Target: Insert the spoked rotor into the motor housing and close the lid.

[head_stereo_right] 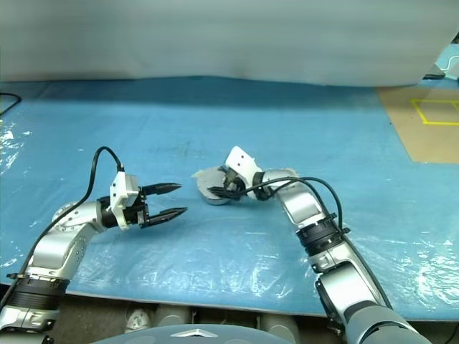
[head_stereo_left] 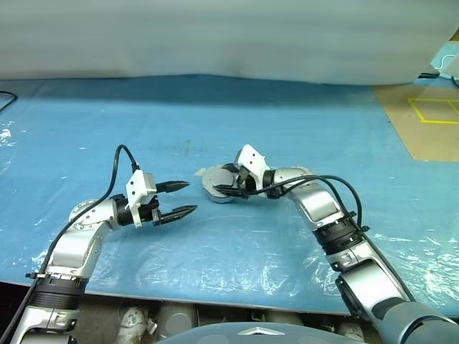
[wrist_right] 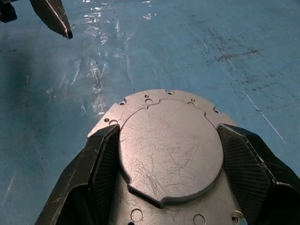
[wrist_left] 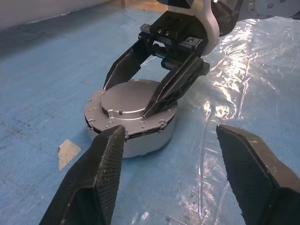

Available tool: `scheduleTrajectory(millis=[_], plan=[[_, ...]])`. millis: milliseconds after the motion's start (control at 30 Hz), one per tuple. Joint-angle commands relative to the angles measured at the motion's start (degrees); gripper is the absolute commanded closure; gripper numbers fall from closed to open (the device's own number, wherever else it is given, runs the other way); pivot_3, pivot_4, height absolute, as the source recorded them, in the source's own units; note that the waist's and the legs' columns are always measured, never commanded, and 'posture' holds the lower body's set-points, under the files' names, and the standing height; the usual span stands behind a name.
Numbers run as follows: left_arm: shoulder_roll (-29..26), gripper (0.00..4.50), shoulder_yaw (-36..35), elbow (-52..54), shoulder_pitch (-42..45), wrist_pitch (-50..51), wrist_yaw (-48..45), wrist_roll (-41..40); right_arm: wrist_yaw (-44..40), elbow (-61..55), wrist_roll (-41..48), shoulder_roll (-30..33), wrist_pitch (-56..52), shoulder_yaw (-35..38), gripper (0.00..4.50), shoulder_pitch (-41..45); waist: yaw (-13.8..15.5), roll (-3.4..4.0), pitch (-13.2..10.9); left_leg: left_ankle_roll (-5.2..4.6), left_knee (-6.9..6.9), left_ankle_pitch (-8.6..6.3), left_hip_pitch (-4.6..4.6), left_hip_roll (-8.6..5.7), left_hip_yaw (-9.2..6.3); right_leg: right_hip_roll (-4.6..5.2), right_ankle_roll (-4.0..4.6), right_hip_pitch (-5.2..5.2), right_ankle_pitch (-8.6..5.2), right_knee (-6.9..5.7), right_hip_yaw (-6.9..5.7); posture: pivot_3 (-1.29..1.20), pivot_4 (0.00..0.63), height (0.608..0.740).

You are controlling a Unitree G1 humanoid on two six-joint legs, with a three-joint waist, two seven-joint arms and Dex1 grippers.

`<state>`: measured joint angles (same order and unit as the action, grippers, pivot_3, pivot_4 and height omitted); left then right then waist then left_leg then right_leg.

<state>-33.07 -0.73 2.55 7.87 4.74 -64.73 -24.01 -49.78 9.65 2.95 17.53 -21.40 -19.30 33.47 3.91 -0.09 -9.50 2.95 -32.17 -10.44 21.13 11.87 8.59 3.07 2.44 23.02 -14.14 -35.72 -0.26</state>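
The motor housing point(wrist_left: 136, 145), a short round silver cup, stands on the blue table point(head_stereo_left: 301, 122) near the middle. The lid point(wrist_right: 168, 150) lies on top of it, plain grey face up. My right gripper point(head_stereo_left: 226, 180) reaches in from the right and is shut on the lid, one finger on each side of its raised centre disc. A little left of the housing my left gripper point(head_stereo_left: 191, 196) hovers open with nothing between its fingers and points at the housing. One of its fingertips point(wrist_right: 56, 18) shows in the right wrist view. The spoked rotor is hidden.
A small tan scrap point(wrist_left: 68, 151) lies on the table beside the housing. Crinkled clear plastic point(head_stereo_left: 237, 265) covers the table toward its front edge. Brown floor with yellow tape point(head_stereo_left: 430, 115) lies at the far right, and a white wall point(head_stereo_left: 215, 36) runs along the back.
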Motion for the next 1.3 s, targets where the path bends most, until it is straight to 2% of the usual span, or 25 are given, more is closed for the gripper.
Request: scheduleTrajectory(millis=[33,200,300,400,633,933,1033,1100,1300], plan=[[-0.06,1.23,-0.46,0.50,0.02,-1.04,-0.32,-0.38,1.14,2.63,-3.05,0.83,2.27,-1.88,1.56,-1.47,-0.02,0.00,0.00,0.00,0.00,0.00,0.00,0.00,0.00,0.00,0.00,0.00,0.00,0.00,0.00,0.00,0.150,0.740],[-0.02,1.23,-0.45,0.49,0.02,-1.05,-0.26,-0.37,4.40,8.80,-5.82,0.79,4.15,-3.06,1.56,-2.77,-0.08,0.00,0.02,0.00,-0.01,0.00,-0.29,0.00,0.02,0.01,0.00,-0.23,0.00,-0.04,0.04,0.00,0.150,0.740],[-0.11,1.23,-0.51,0.54,-0.07,-1.09,-0.34,-0.38,3.01,6.55,-1.09,-0.48,-0.38,-0.39,1.56,-3.38,-0.05,0.00,0.02,-0.03,0.03,-0.02,-0.72,0.00,0.02,0.02,-0.01,-0.61,-0.01,-0.05,0.07,0.00,0.150,0.740],[-0.26,1.23,-0.55,0.39,-0.08,-1.20,-0.55,-0.36,2.99,5.58,-0.63,-0.69,-1.47,0.38,1.56,-3.06,0.07,-0.01,0.02,-0.21,0.11,-0.13,-1.03,0.00,0.04,0.08,-0.15,-0.83,-0.09,-0.02,0.17,0.00,0.150,0.740],[-0.05,1.23,-0.21,-0.98,1.37,-1.65,-1.16,-0.03,2.50,5.27,-1.38,-0.90,-1.72,-0.46,1.56,-1.66,-0.02,-0.01,0.02,-0.04,0.32,-0.03,-0.91,-0.02,0.14,0.04,-0.03,-0.65,-0.04,0.10,0.21,0.00,0.150,0.740],[-0.07,1.23,-0.23,-0.52,0.51,-1.75,-1.21,-0.09,0.60,-1.93,5.74,-2.36,-10.58,3.50,1.56,-0.92,0.00,-0.01,0.02,-0.02,0.56,-0.02,-0.85,-0.01,0.21,0.02,-0.02,-0.56,-0.05,0.28,0.24,0.00,0.150,0.740],[0.03,1.23,-0.19,-0.60,0.50,-1.88,-1.20,-0.06,0.05,-3.08,7.04,-2.46,-12.00,3.91,1.56,0.00,-0.02,-0.01,0.02,0.00,0.60,0.00,-0.42,-0.04,0.22,0.00,-0.02,-0.15,-0.05,0.31,0.22,0.00,0.150,0.740],[0.11,1.23,-0.15,-0.68,0.55,-1.93,-1.18,-0.04,0.35,-2.77,6.06,-2.26,-11.25,2.95,1.56,0.30,-0.09,-0.01,0.02,0.01,0.58,0.01,-0.15,-0.05,0.21,-0.02,-0.04,0.10,-0.02,0.26,0.17,0.00,0.150,0.740],[0.15,1.23,-0.22,-0.43,0.37,-1.87,-1.09,-0.11,1.29,-1.04,2.47,-1.44,-8.77,-0.75,1.56,-1.50,-0.20,-0.01,0.02,0.02,0.65,0.00,-0.12,-0.04,0.18,-0.03,-0.25,0.15,0.11,0.21,0.09,0.00,0.150,0.740]])
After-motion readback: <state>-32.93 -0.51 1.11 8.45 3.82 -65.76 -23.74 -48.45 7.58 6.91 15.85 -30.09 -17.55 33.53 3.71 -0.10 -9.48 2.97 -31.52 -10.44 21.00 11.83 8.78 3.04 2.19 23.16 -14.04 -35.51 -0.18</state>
